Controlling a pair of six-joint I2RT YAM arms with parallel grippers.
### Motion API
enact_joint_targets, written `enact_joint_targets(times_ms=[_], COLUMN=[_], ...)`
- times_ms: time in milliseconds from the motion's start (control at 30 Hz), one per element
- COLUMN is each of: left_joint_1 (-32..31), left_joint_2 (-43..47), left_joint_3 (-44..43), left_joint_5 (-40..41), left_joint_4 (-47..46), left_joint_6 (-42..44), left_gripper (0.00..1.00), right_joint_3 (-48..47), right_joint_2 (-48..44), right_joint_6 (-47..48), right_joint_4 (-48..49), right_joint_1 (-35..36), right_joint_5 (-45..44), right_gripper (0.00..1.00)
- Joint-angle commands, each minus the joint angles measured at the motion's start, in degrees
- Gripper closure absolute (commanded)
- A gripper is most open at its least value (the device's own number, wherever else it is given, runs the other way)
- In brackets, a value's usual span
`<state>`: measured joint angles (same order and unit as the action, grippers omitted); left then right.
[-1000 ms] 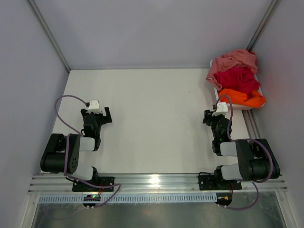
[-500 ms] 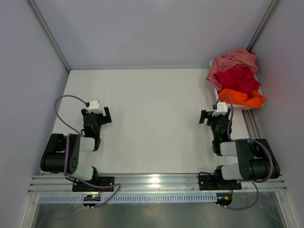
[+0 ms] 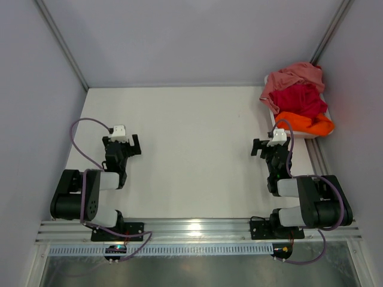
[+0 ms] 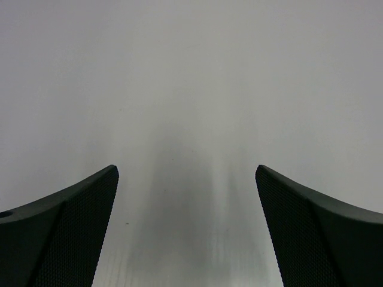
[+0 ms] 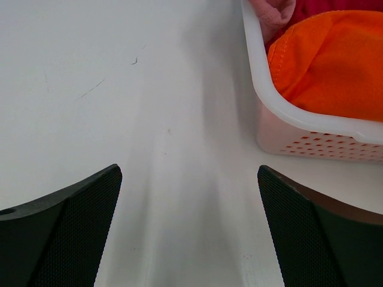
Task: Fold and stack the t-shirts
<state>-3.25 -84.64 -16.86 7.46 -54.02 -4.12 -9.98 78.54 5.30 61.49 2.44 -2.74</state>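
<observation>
Three crumpled cloth tees (image 3: 297, 98) heap in the perforated white tub (image 5: 311, 143) while left claw (image 4: 187, 173) and right claw (image 5: 190, 173) gape wide.

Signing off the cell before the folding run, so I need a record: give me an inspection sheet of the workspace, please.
Surface: white table, with a few faint scuffs.
Job's things: salmon-pink t-shirt, crimson t-shirt and orange t-shirt, bunched unfolded in the white tub at the far right; none folded yet.
Clutter: nothing seen.
Grippers: left gripper and right gripper both open, fingers holding nothing, over the table.
Cables: purple cables loop from each wrist.
Surroundings: grey walls; metal rail along the near edge.
</observation>
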Motion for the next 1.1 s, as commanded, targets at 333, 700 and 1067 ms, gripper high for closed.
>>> enact_joint_targets(times_ms=[333,700,1067], left_joint_1=[0.08,0.08,0.17], left_joint_2=[8.97,17.49,21.35], left_joint_3=[-10.56,-19.59,-40.70], left_joint_5=[-4.12,-10.35,-30.41], left_joint_4=[21.66,45.51,76.42], left_joint_6=[2.88,10.71,16.60], left_gripper=[0.01,0.01,0.01], right_joint_3=[-0.91,-27.60,-45.49], right_joint_2=[-6.63,-13.95,-22.46], right_joint_6=[0.15,11.37,28.62], right_joint_4=[-1.19,-60.94,-93.22], right_joint_1=[-0.24,-0.15,-0.33], right_joint_5=[2.39,8.55,10.93], right_gripper=[0.01,0.01,0.01])
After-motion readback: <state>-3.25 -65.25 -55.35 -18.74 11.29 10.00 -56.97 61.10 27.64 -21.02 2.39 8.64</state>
